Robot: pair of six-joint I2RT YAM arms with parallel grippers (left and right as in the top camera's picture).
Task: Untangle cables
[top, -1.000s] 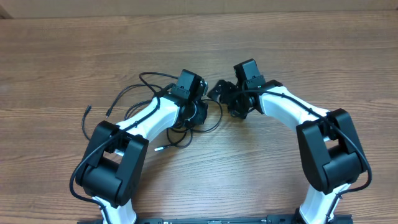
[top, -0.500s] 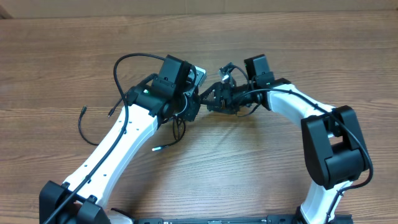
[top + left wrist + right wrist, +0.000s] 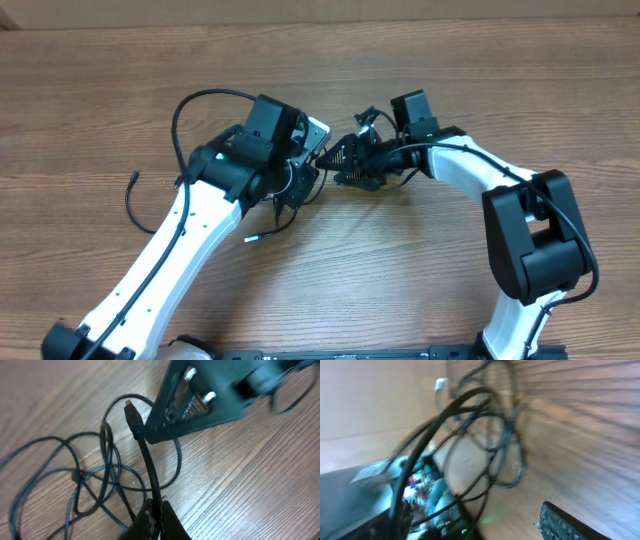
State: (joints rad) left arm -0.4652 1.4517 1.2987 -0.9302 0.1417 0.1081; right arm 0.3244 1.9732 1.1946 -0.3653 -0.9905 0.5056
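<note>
Blurred cables (image 3: 492, 451) loop across the wooden table (image 3: 580, 425), one ridged pincer finger (image 3: 565, 522) at lower right.

We see the cables (image 3: 106, 460), thin black cords, lying in loose overlapping loops on the worktop (image 3: 400, 280) left of centre, one stiffer cord rising with its plug (image 3: 132, 414) uppermost, a pale-tipped end (image 3: 251, 239) trailing nearer.

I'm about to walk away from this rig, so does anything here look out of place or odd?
Only the cables: they sit in a knot of crossing loops. One is pinched in the left claw, its plug poking up right beside the right claw. Nothing looks damaged or spilled.
</note>
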